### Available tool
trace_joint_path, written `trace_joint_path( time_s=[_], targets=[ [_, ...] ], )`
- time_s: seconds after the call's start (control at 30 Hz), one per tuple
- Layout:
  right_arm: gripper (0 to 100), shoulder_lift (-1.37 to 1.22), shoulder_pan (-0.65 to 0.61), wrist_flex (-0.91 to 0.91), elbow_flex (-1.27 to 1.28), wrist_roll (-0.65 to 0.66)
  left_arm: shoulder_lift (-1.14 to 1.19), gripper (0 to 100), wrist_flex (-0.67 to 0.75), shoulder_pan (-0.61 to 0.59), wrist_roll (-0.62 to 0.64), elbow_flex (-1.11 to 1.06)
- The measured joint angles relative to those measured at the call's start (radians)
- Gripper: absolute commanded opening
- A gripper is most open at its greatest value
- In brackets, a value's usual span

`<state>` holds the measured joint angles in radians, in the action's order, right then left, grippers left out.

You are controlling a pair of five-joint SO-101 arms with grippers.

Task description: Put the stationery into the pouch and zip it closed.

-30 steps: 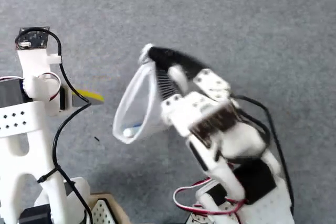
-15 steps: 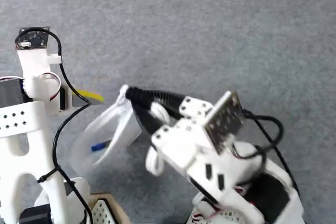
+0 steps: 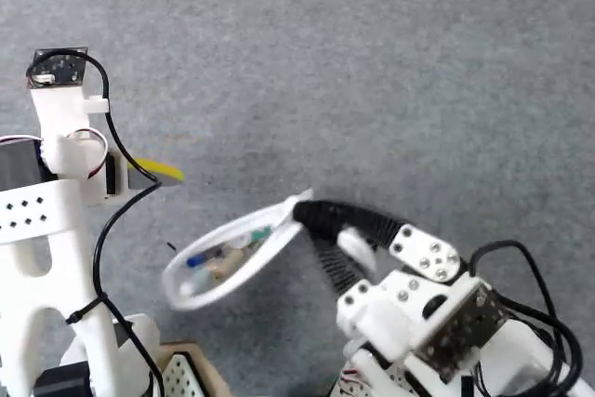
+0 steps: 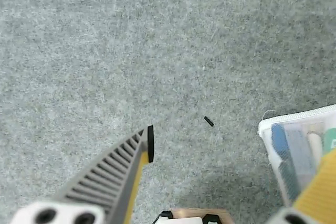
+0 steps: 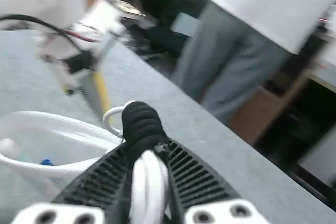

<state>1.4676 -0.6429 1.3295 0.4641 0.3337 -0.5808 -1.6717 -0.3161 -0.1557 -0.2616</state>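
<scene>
The translucent white pouch (image 3: 228, 254) hangs at a slant low over the grey table, left of centre near the front. Blue and pale stationery (image 3: 216, 255) shows through its wall. My right gripper (image 3: 307, 214) is shut on the pouch's right end; in the right wrist view its black fingers (image 5: 137, 121) pinch the white rim, with the pouch (image 5: 47, 142) hanging beyond. My left gripper (image 4: 239, 153) stands open above bare table, a short way from the pouch's (image 4: 296, 150) near end. Its yellow finger (image 3: 160, 170) pokes out beside the left arm.
A tiny black speck (image 4: 208, 121) lies on the grey table (image 3: 390, 72) between my left gripper and the pouch. A wooden-edged block (image 3: 191, 369) sits at the table's front by the left arm's base. The back and right of the table are open.
My right arm has swung the pouch down from mid-table toward the front left, and it now hangs flatter and lower. The left arm has stayed still.
</scene>
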Motion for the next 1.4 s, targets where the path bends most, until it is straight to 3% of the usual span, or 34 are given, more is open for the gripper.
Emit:
trace_joint_path(
  time_s=[0.47, 0.63, 0.97, 1.17, 1.4],
  targets=[
    [1.2, -0.006, 0.164, -0.341, 0.005, 0.023, 0.0, 46, 0.0, 0.0, 0.0, 0.0],
    [1.2, -0.052, 0.207, -0.489, 0.133, 0.094, 0.0, 46, 0.0, 0.0, 0.0, 0.0],
    [1.2, -0.16, 0.207, -0.807, 0.393, 0.101, 0.0, 46, 0.0, 0.0, 0.0, 0.0],
    [1.2, -0.176, 0.195, -0.798, 0.394, 0.101, 0.0, 46, 0.0, 0.0, 0.0, 0.0],
    [1.2, -0.11, -0.008, -0.47, 0.33, 0.101, 0.0, 46, 0.0, 0.089, 0.089, 0.0]
  ],
)
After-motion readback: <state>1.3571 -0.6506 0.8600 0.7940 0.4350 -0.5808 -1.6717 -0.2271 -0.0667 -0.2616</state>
